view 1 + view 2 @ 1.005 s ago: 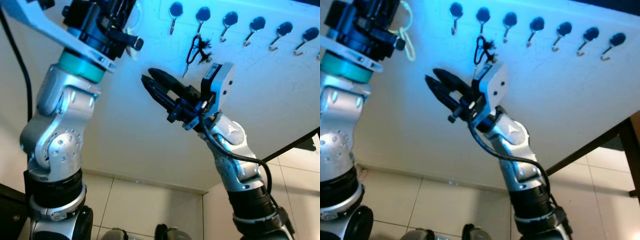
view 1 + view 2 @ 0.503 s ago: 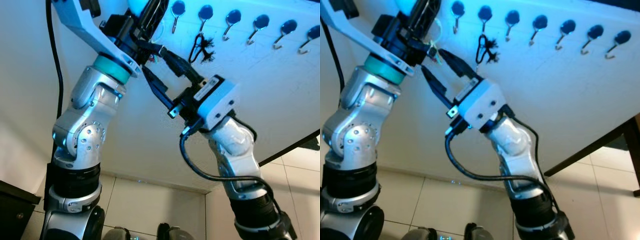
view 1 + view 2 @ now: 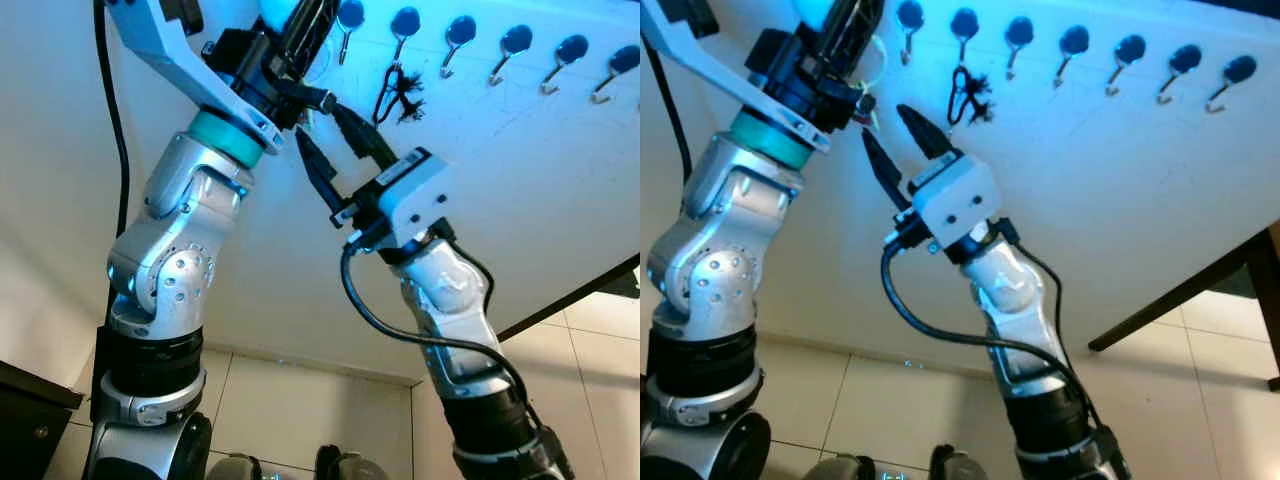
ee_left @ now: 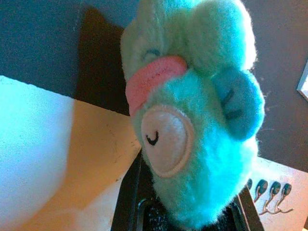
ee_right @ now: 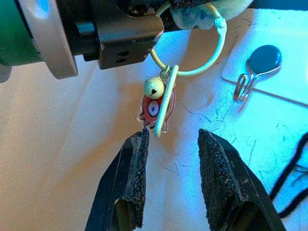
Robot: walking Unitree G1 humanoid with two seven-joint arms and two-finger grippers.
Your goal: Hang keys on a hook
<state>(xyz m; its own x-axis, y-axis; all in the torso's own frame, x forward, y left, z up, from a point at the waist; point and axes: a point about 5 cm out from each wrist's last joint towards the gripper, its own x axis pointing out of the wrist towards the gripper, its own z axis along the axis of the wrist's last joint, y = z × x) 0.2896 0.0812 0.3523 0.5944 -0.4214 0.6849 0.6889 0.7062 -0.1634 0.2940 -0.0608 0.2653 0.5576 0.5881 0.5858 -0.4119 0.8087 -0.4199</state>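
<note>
A two-armed humanoid works at a white wall board carrying a row of hooks (image 3: 404, 28), where a keyring is to be hung. The left end effector (image 3: 300, 35), raised close to the first hooks of the row, grips a plush turquoise toy (image 4: 202, 110) that serves as the keyring's fob; its fingers are buried beneath the fur, so their spread cannot be read directly, though they are plainly clamped on the toy. From the toy hangs a pale wire ring (image 5: 202, 53) with a small bell (image 5: 153, 87) and a flat red charm (image 5: 153, 111), dangling free against the wall. Holding the bulky toy leaves the loop swinging loose, which appears to be why the second arm is brought in.

The right end effector (image 5: 171, 139) points up at the dangling charm, its two black padded fingers (image 5: 136, 166) parted to a moderate gap, wider than the charm. The charm's lower tip hangs just above that gap, near the one finger; whether it touches is hard to tell. The fingers hold nothing. A hook (image 5: 252, 72) with a dark round cap sits just beside the ring. A black tasselled cord (image 3: 398, 95) already hangs from a hook further along the row.
</note>
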